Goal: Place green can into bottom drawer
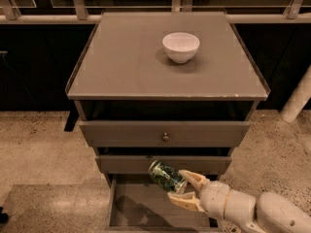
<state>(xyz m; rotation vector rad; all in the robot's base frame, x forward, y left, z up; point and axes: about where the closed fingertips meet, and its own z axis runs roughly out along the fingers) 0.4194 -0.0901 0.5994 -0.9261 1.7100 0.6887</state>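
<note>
The green can (pixel 165 176), with mottled dark-green and white print and a silver end, lies tilted in my gripper (pixel 186 188). The gripper's tan fingers (pixel 193 178) are shut on the can's lower right end. My white arm reaches in from the bottom right. The can hangs above the bottom drawer (pixel 146 210), which is pulled out and shows its plank floor. The can sits in front of the middle drawer's face, over the open drawer's back middle.
A white bowl (pixel 181 46) stands on the cabinet top (pixel 121 62). The top drawer has a small round brass knob (pixel 165 137). A white pillar (pixel 299 101) stands at the right. Speckled floor lies on both sides of the cabinet.
</note>
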